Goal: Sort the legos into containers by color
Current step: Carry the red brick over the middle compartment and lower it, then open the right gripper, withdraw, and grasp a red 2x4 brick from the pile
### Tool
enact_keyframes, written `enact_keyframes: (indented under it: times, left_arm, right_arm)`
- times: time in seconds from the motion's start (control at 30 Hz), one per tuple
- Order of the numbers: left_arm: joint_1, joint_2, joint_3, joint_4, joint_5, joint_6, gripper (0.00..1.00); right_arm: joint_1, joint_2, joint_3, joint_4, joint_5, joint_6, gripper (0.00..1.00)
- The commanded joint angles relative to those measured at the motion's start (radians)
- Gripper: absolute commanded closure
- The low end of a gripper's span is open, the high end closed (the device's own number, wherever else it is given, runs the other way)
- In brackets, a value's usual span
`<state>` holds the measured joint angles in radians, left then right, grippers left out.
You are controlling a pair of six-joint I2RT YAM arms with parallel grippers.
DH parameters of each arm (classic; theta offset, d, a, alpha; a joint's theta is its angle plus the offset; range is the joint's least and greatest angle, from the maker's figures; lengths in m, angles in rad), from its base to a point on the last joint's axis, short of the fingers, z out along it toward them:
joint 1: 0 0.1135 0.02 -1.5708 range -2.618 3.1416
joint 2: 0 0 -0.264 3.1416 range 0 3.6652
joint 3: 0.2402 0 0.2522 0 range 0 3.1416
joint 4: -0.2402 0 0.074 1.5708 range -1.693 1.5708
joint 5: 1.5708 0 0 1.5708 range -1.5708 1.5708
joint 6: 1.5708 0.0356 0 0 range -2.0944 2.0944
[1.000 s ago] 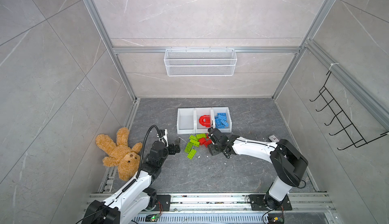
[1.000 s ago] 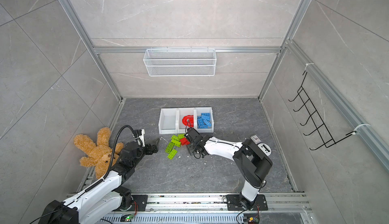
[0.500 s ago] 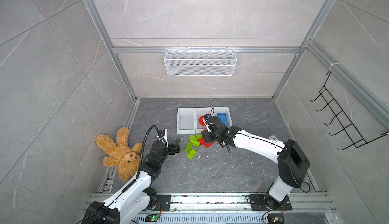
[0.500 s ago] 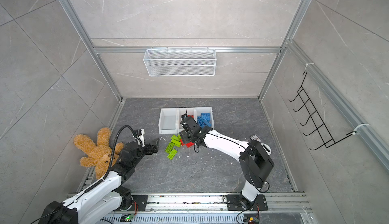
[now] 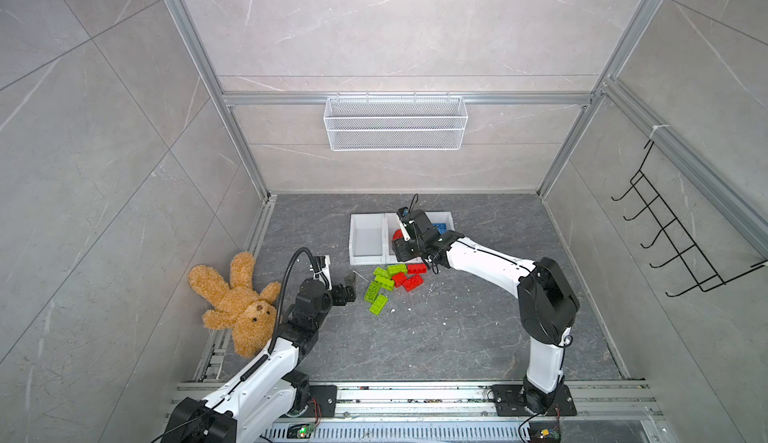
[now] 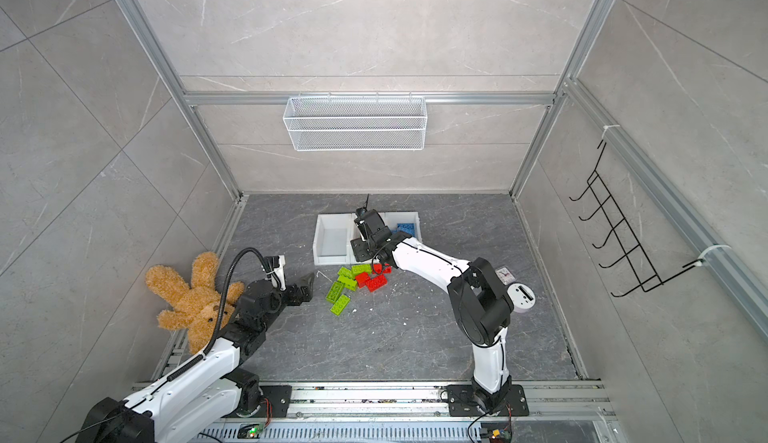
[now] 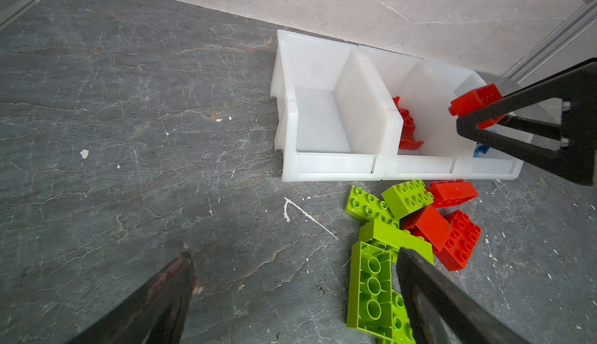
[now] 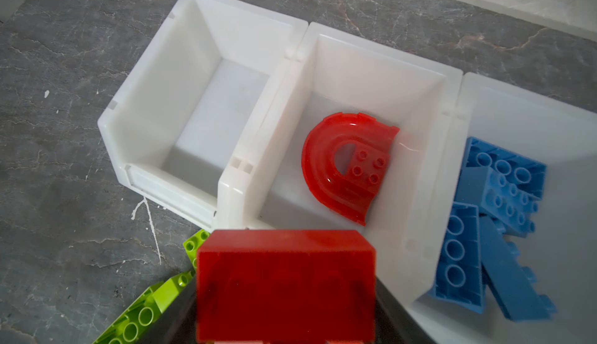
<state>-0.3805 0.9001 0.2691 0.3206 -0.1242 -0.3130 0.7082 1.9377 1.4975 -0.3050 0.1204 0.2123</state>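
Note:
Three white bins stand in a row: the left bin [image 8: 155,77] is empty, the middle bin [image 8: 355,58] holds a red curved piece [image 8: 326,164], and the right bin [image 8: 517,106] holds blue bricks [image 8: 504,197]. My right gripper [image 8: 286,294] is shut on a red brick [image 8: 286,284] and hangs over the middle bin's front edge; the left wrist view also shows this brick [image 7: 475,103]. On the floor in front of the bins lie green bricks [image 5: 380,285] and red bricks [image 5: 411,278]. My left gripper [image 5: 349,289] stands open just left of the green bricks [image 7: 371,281], holding nothing.
A brown teddy bear [image 5: 241,299] lies against the left wall beside my left arm. A white round device [image 6: 521,295] sits by the right arm. A wire basket [image 5: 395,129] hangs on the back wall and a black hook rack [image 5: 673,245] on the right wall.
My right gripper has risen from the brick pile with the red brick and moved back over the bins. The left arm has stayed still.

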Motion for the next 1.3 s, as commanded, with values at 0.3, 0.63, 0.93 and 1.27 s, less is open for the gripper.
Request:
enact_keyframes:
  times: [0.3,0.63,0.93,1.27]
  left_arm:
    - [0.005,-0.009,0.033,0.026,0.003,0.017,0.01]
    - [0.005,-0.017,0.032,0.026,0.003,0.015,0.01]
    - [0.006,-0.013,0.032,0.028,0.008,0.015,0.01]
    - [0.005,-0.026,0.031,0.025,0.009,0.014,0.01]
  right_arm:
    - [-0.067,0.154,0.088,0.044,-0.068,0.012,0.40]
    - [-0.086,0.223,0.156,0.007,-0.080,0.007,0.36]
    - [-0.093,0.190,0.149,-0.002,-0.095,0.006,0.24]
    - [-0.052,-0.053,-0.022,0.015,-0.117,-0.019,0.20]
